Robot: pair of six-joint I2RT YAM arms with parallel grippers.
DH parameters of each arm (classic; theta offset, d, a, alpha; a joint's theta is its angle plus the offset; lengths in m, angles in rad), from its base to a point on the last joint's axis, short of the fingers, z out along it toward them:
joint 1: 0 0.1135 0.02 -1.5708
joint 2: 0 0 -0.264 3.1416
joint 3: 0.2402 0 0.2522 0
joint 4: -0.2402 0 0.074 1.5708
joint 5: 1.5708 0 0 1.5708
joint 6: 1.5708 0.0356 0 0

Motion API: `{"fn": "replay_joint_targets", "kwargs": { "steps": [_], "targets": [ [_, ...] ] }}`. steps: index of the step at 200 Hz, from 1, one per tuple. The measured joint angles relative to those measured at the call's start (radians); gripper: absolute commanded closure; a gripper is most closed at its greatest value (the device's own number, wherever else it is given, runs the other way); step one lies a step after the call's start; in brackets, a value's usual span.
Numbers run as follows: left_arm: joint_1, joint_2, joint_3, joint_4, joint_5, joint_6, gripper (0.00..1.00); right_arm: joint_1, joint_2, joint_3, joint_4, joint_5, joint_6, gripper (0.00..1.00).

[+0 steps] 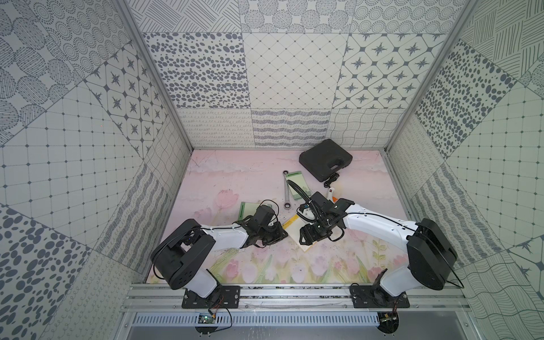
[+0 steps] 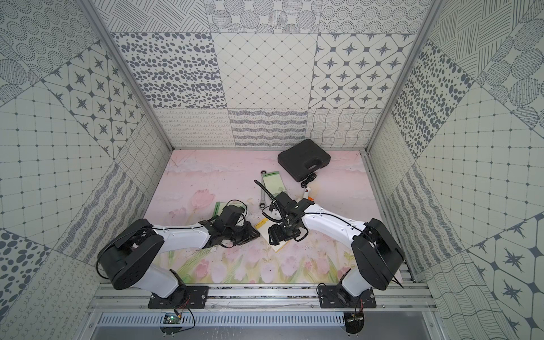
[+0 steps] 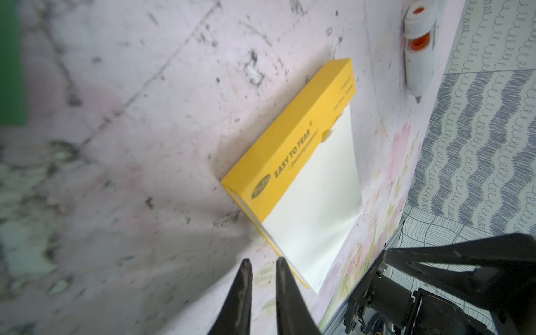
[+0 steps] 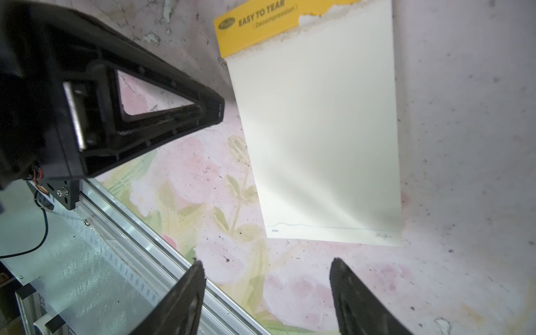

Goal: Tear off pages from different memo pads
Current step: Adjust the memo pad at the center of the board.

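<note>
The cream memo pad (image 3: 316, 188) with the yellow band (image 4: 255, 32) lies flat mid desk (image 1: 235, 176), a bit toward the front edge. The left tool (image 3: 264, 262) is narrow and empty. The right tool (image 4: 266, 261) is wide and empty, near the pad's loose end. Best to press the band down, then pinch only the top page (image 4: 316, 130) and pull slowly.

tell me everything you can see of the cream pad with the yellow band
The cream pad is a block of blank off-white paper, bound at one end by a yellow band printed EASY TO TEAR, ragged along its torn edge. It lies flat on the pink floral mat; a faint line crosses its foot.
</note>
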Motion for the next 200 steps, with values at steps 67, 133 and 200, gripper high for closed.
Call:
{"fn": "replay_joint_targets", "kwargs": {
  "steps": [67, 133, 200],
  "targets": [
    [0.0, -0.145, -0.076, -0.103, -0.035, 0.014, 0.69, 0.055, 0.109, 0.092, -0.076, 0.077, -0.036, 0.15],
    [0.001, -0.168, -0.094, -0.141, -0.055, 0.019, 0.67, 0.057, 0.176, 0.123, -0.092, 0.168, -0.154, 0.14],
    [0.01, -0.156, -0.093, -0.13, -0.047, 0.026, 0.66, 0.089, 0.234, 0.137, -0.078, 0.201, -0.148, 0.09]
  ]
}}
